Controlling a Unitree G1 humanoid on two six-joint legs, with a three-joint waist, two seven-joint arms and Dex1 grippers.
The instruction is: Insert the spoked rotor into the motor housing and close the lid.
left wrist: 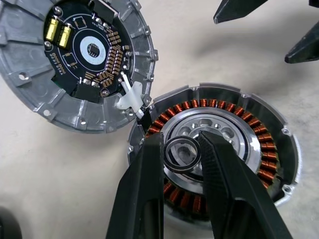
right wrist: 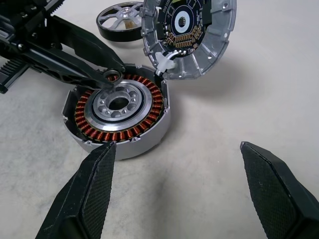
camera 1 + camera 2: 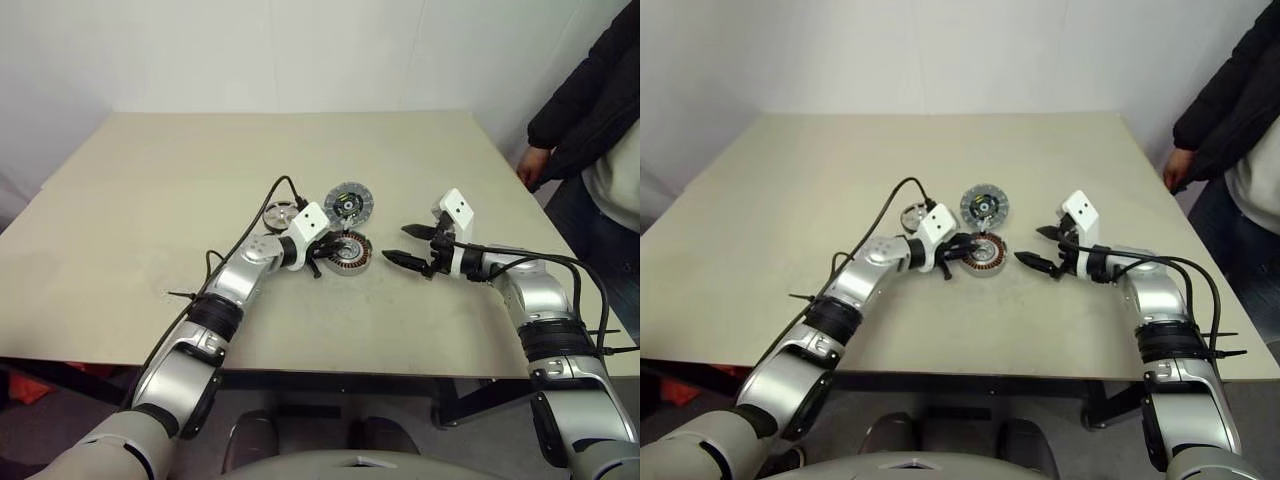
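The motor housing (image 3: pixel 352 251) lies on the table with its copper windings facing up. The lid (image 3: pixel 349 203) stands tilted just behind it, circuit-board face showing, and a white plug (image 1: pixel 130 97) joins it to the housing's rim. The spoked rotor (image 3: pixel 281 214) lies flat to the left of the lid. My left gripper (image 1: pixel 182 145) hovers over the housing's silver hub, shut on a small dark ring (image 1: pixel 182 154). My right gripper (image 3: pixel 410 245) is open, a short way right of the housing, with nothing between its fingers (image 2: pixel 94 184).
A person in a dark jacket (image 3: pixel 590 100) stands at the table's right edge, one hand (image 3: pixel 533 162) near the tabletop. A black cable (image 3: pixel 262 203) loops from my left wrist past the rotor. The beige table (image 3: pixel 150 200) spreads wide to the left and behind.
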